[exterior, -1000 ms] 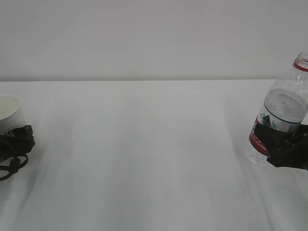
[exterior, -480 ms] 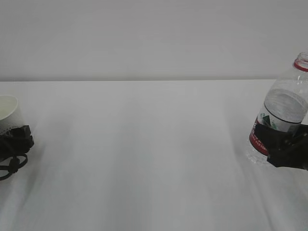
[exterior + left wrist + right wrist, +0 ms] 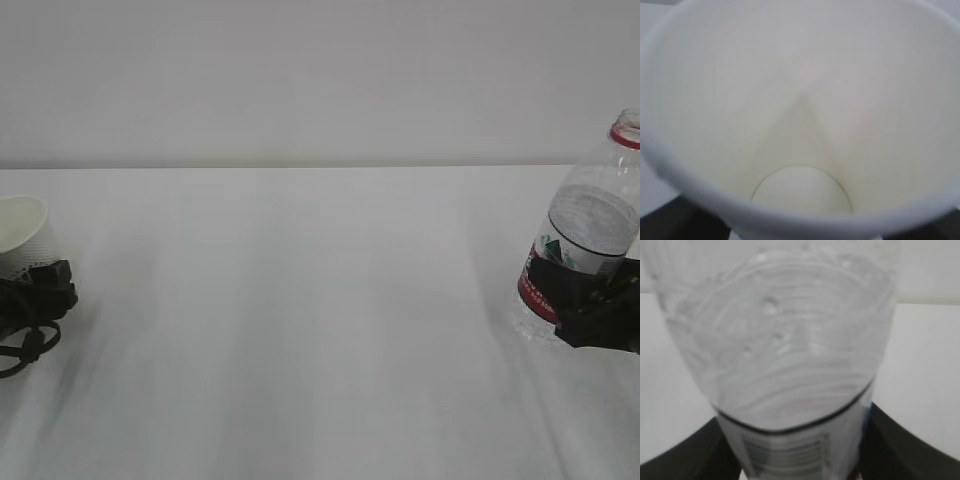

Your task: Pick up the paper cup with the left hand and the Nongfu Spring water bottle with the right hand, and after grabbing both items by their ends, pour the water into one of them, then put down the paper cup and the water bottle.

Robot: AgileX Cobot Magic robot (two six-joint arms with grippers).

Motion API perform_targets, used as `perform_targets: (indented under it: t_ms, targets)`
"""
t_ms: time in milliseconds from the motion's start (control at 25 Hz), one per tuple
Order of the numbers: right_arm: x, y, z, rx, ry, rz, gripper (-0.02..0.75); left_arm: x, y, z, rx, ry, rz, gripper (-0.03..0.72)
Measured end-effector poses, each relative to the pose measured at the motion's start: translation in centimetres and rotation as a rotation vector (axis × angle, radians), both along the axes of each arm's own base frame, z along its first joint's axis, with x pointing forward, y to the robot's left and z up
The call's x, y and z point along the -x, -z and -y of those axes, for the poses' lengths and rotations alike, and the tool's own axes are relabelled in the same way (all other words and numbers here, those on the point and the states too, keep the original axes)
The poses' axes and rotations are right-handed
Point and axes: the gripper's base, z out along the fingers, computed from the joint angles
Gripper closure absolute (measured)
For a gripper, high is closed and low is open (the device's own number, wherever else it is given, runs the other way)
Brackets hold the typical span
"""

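The white paper cup (image 3: 22,232) stands slightly tilted at the far left edge of the exterior view. My left gripper (image 3: 38,285) has its black jaws round the cup's lower wall. In the left wrist view the cup's empty inside (image 3: 800,100) fills the frame, with dark fingers (image 3: 670,222) only in the bottom corners, so contact is unclear. At the far right the Nongfu Spring water bottle (image 3: 590,215) leans, uncapped, with water (image 3: 592,228) inside. My right gripper (image 3: 592,300) is shut on its red label. In the right wrist view black fingers (image 3: 690,455) flank the bottle (image 3: 785,355).
A white table (image 3: 320,330) runs between the two arms up to a plain white wall (image 3: 320,80). Black cables (image 3: 20,345) loop below the left gripper.
The left gripper and the cup have shifted a little to the right. The bottle and the right gripper have not moved.
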Motion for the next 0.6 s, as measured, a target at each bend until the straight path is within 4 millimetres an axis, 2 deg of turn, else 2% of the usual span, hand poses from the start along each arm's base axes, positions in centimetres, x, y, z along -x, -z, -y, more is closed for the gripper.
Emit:
perform_targets:
  t_ms: [320, 600]
  targets:
    - [0.0, 0.0, 0.0, 0.0, 0.0, 0.0, 0.279, -0.1, -0.7, 1.4, -0.006, 0.164, 0.024, 0.109]
    - [0.0, 0.0, 0.0, 0.0, 0.0, 0.0, 0.279, 0.2, -0.9, 3.2, -0.017, 0.385, 0.034, 0.11]
